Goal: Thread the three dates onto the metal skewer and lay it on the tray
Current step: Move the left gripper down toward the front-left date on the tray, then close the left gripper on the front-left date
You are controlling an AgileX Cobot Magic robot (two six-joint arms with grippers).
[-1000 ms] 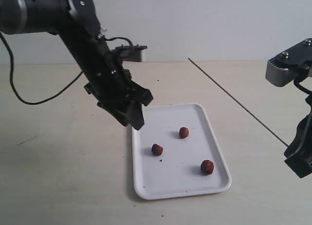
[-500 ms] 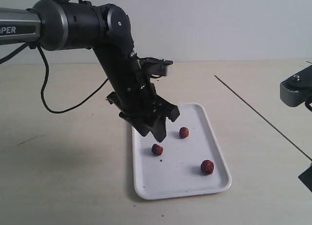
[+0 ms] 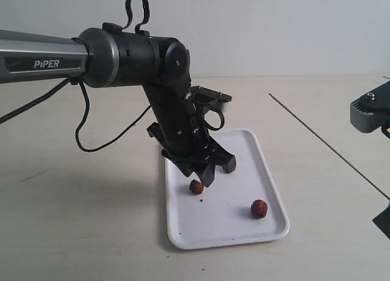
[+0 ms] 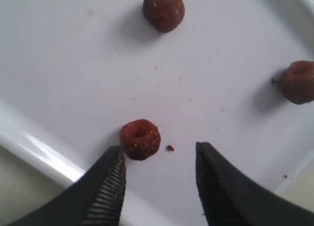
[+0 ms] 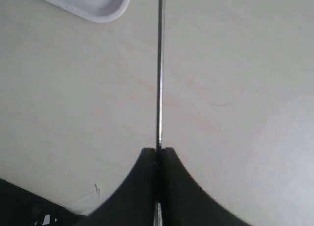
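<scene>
The white tray (image 3: 226, 227) lies on the table with three dates on it. One date (image 3: 196, 186) sits just below my left gripper (image 3: 206, 173), one (image 3: 259, 208) lies near the tray's front right, and one (image 3: 232, 167) is half hidden behind the fingers. In the left wrist view the gripper (image 4: 159, 152) is open low over the tray (image 4: 221, 49). The nearest date (image 4: 140, 139) lies by the tip of one finger (image 4: 109, 184), with the others (image 4: 164, 9) (image 4: 298, 82) farther off. My right gripper (image 5: 157, 150) is shut on the metal skewer (image 5: 159, 64), which slants above the table (image 3: 323, 142).
The left arm's black cable (image 3: 100, 144) hangs over the beige table to the left of the tray. A grey part of the right arm (image 3: 370, 113) shows at the right edge. One tray corner (image 5: 93, 3) shows in the right wrist view. A small crumb (image 4: 170, 148) lies beside the nearest date.
My left arm has swung right and down over the tray, bringing its open fingers down to the near-left date. The skewer shifted right early on, then held still.
</scene>
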